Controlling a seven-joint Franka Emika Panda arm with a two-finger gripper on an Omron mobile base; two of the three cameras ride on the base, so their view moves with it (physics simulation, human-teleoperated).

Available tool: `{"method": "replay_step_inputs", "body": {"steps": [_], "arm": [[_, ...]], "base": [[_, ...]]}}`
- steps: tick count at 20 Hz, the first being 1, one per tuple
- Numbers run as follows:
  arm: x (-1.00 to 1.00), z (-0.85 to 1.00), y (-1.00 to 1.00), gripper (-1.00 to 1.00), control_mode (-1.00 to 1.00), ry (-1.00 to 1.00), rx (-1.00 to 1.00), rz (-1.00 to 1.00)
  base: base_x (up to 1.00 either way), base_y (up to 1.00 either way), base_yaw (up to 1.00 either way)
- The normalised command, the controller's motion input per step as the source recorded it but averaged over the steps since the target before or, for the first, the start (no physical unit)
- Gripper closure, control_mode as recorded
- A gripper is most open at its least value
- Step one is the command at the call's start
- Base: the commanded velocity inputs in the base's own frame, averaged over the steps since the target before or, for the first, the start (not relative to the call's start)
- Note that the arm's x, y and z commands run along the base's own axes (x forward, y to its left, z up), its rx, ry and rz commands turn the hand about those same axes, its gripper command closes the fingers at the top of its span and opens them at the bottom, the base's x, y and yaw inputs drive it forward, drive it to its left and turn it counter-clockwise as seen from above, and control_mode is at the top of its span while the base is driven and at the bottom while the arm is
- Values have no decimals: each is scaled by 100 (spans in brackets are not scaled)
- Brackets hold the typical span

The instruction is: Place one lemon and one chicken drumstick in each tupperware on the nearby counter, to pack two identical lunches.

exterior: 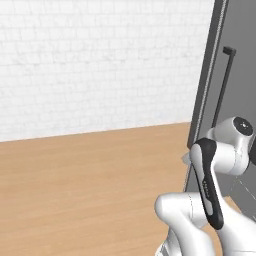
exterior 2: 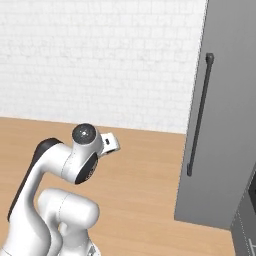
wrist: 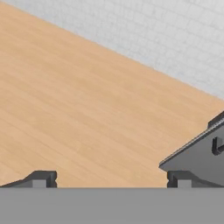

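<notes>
From the left base camera I see the arm (exterior: 210, 200) folded up at the lower right, elbow bent, its dark-striped link rising in front of a tall grey cabinet (exterior: 235, 75) with a long dark handle (exterior: 223, 85). The right base camera gives me more of that cabinet from its front, standing on the wood floor (exterior 2: 145, 175) against a white brick wall (exterior 2: 100, 55), with the arm hunched at the lower left and the wrist end poking out toward the cabinet. The hand camera adds the claw (wrist: 111, 178): its two dark tips stand far apart, released, nothing between them. It looks along the floor toward the wall, with the cabinet's lower corner just past the right tip. I cannot find the trays, lemons, drumsticks or the surface they belong on from here.
</notes>
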Motion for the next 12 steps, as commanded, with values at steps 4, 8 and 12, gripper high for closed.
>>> {"method": "replay_step_inputs", "body": {"steps": [4, 8, 12], "arm": [[0, 0, 0, -100, 100, 0, 0, 0], [0, 0, 0, -100, 100, 0, 0, 0], [0, 0, 0, -100, 100, 0, 0, 0]], "base": [[100, 100, -7], [50, -64, 17], [81, -18, 20]]}}
